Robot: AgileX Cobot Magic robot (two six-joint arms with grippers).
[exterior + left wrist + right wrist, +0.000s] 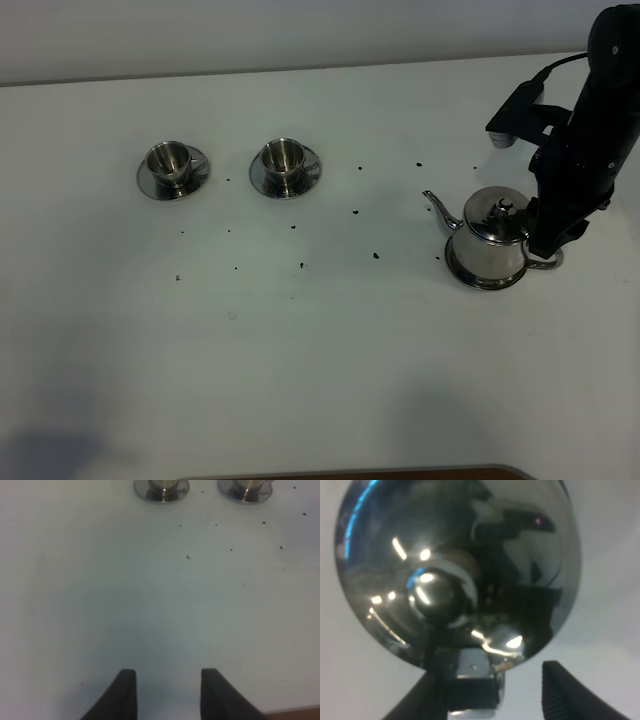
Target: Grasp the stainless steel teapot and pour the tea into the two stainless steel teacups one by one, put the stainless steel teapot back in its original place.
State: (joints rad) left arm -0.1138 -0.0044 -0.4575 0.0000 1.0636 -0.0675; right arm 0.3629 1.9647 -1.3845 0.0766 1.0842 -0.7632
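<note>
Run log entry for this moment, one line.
phase: pre-grasp | right end effector: open, astride teapot handle | left end effector: open, empty | teacups: upright on saucers

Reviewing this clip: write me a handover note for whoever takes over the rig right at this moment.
Left gripper: open, empty, hovering over bare table short of the cups.
Right gripper: open, jaws straddling the handle of the shiny squat stainless steel teapot, not closed on it.
Teapot: upright on the table.
Two small steel teacups: upright, side by side on their saucers, well apart from the teapot.
Done: cannot tell whether either cup holds tea.
Left: if nothing is poured yet, grasp, fill each cup in turn, then set the teapot back in its original place.
</note>
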